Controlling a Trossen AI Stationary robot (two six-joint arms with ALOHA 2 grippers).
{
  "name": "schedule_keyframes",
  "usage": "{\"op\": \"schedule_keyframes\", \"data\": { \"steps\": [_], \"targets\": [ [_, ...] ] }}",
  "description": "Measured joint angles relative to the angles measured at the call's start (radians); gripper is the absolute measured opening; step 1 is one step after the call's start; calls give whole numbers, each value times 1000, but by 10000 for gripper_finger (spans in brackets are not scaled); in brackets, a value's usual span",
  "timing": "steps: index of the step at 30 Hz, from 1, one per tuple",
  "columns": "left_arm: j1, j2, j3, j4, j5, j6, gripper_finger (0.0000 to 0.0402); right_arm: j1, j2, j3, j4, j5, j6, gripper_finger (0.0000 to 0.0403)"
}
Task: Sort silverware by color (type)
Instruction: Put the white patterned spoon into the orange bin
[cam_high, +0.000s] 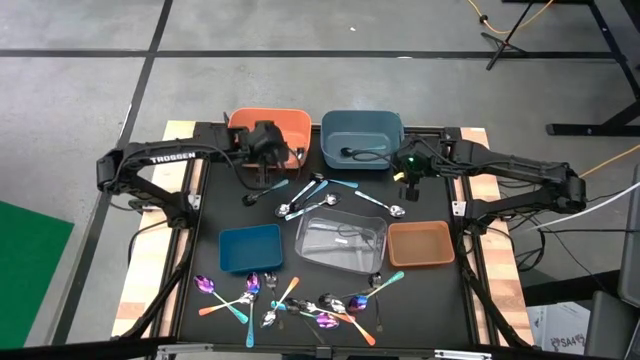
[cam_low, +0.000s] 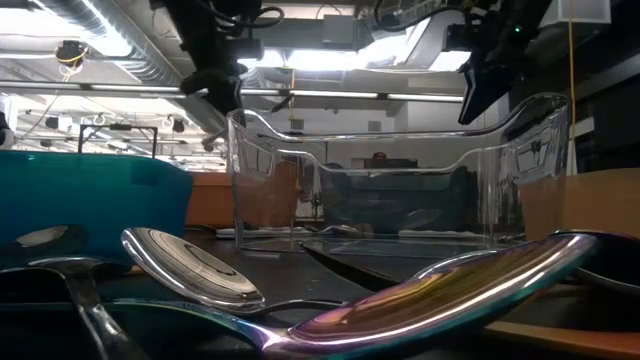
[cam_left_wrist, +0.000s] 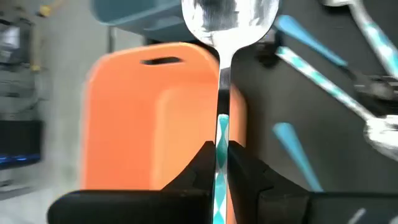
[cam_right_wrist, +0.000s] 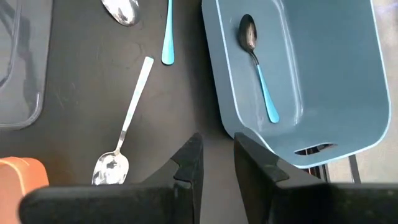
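Teal-and-white patterned handle of a silver spoon (cam_left_wrist: 227, 37) is pinched between the closed fingers of the left tool (cam_left_wrist: 219, 163), bowl pointing away, over the rim of the orange bin (cam_high: 270, 131) at upper centre-left of the high view. Right tool (cam_right_wrist: 216, 160) hovers part open, holding nothing, beside the large blue bin (cam_high: 361, 136), where a teal-handled spoon (cam_right_wrist: 258, 61) lies. More silverware (cam_high: 290, 305) litters the desk's (cam_high: 430, 300) lower edge.

teal-striped spoon (cam_left_wrist: 222, 93) between fingers (cam_left_wrist: 198, 174)
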Motion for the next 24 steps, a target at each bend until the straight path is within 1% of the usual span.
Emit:
{"op": "schedule_keyframes", "data": {
  "steps": [4,10,17,20,24],
  "targets": [
    [63,0,20,19,-6,27,20,0,0,0,0,-7,1,78],
    [188,14,20,19,5,39,21,0,0,0,0,-82,44,78],
    [324,85,20,22,155,40,21,0,0,0,0,-127,47,78],
    [363,135,20,37,185,40,21,0,0,0,0,-130,48,78],
    [393,212,20,71,190,40,21,0,0,0,0,-130,47,78]
  ]
}}
